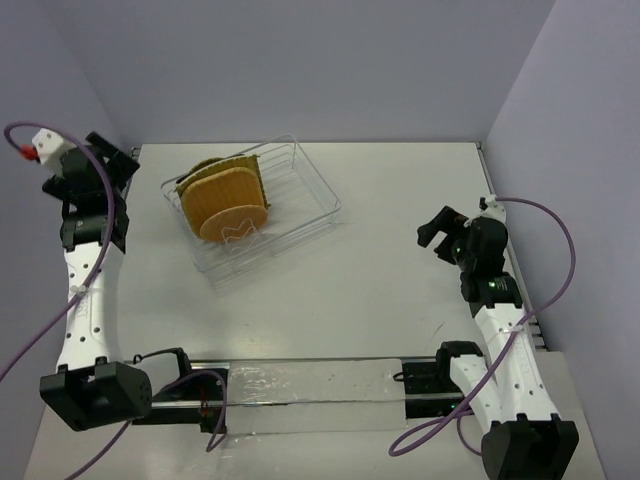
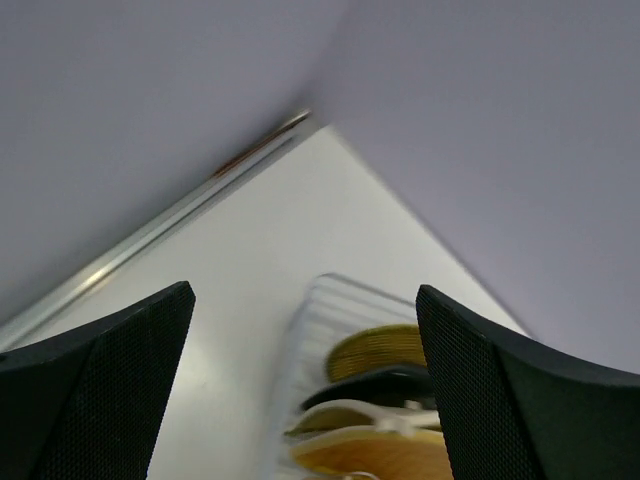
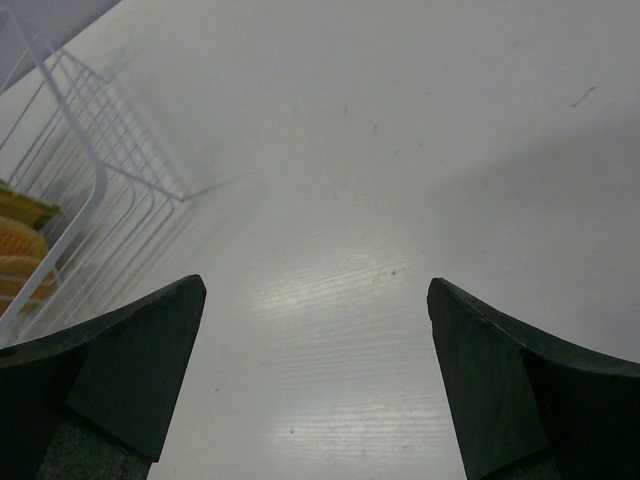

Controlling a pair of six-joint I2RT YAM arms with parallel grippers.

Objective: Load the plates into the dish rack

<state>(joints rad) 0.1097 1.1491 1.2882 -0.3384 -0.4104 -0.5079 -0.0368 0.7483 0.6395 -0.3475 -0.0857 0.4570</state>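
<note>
- Black mesh-faced fingers [image 2: 100,390] of the left gripper [image 1: 115,168] stand wide apart with nothing between them. We place it at the far left of the table [image 1: 380,300], pointing toward the table's back left corner.
- Just to its right sits the dish rack [image 1: 300,190]. Its long axis runs left to right, and the right end slants a little away from the arms. We judge the left arm clearly the nearer of the two.
- Packed at the rack's left end, the plates [image 1: 225,190] stand on edge, so from the left jaws they lie to the right and lower down. A round orange woven plate [image 1: 235,215] is frontmost and turns its face toward the arms' side.
- From above we cannot count five, because the rear plates hide behind the front ones. The left wrist view adds a yellowish woven plate [image 2: 380,350], a black plate [image 2: 385,383], a pale edge and an orange one, all blurred and cut off by the bottom of the frame.
- We see no plate outside the rack, so we judge the loading done, or nearly so.
- Farther right, well apart from the rack, the right gripper [image 1: 436,236] is spread wide and carries nothing. Its wrist view catches only the rack's wire wall and a sliver of plate at the left edge.
</note>
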